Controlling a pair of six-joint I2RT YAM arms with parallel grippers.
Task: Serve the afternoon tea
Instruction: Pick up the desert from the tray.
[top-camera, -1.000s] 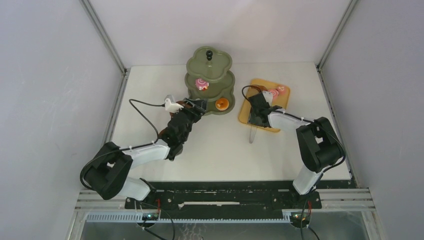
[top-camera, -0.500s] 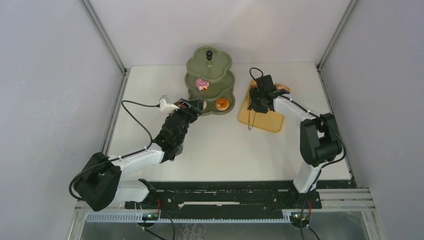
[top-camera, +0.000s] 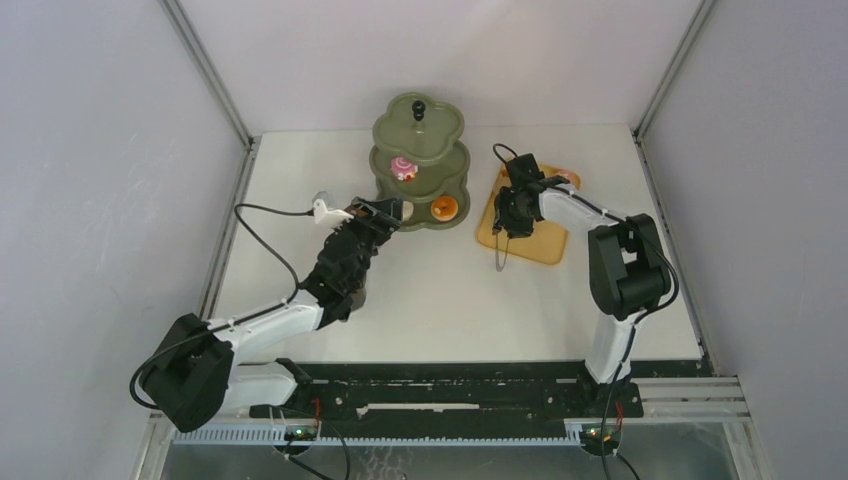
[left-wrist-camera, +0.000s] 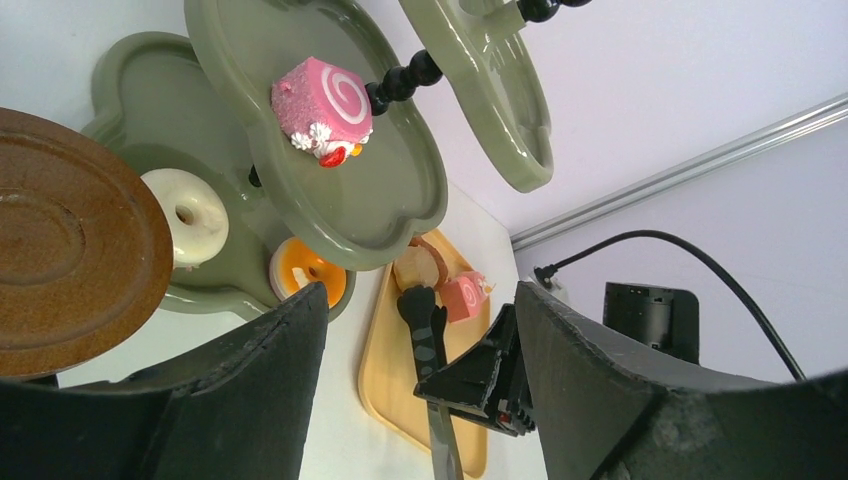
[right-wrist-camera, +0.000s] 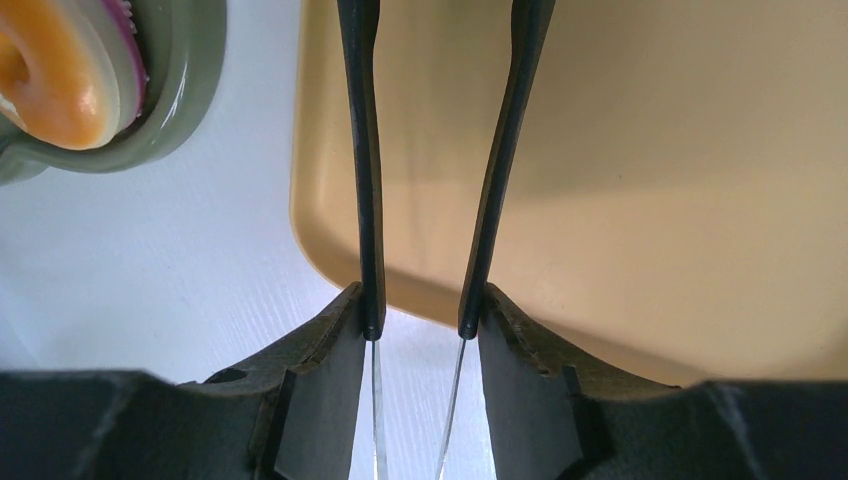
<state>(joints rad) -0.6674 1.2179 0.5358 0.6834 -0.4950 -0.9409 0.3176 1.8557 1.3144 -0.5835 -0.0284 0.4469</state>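
Right gripper (right-wrist-camera: 420, 300) is clamped on both arms of the tongs (right-wrist-camera: 365, 150), which extend over the tray (right-wrist-camera: 650, 150); left gripper (left-wrist-camera: 415, 310) stands wide with nothing between its fingers, near the stand (left-wrist-camera: 400, 190); a saucer (left-wrist-camera: 70, 250) sits beside one finger; the middle tier holds a pink cake (left-wrist-camera: 322, 108); the bottom tier holds two donuts (left-wrist-camera: 186, 215); a bun (left-wrist-camera: 420, 265) and a second cake (left-wrist-camera: 465, 297) lie on the tray.

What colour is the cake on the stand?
Pink, with a white swirl; left wrist view shows the cake best.
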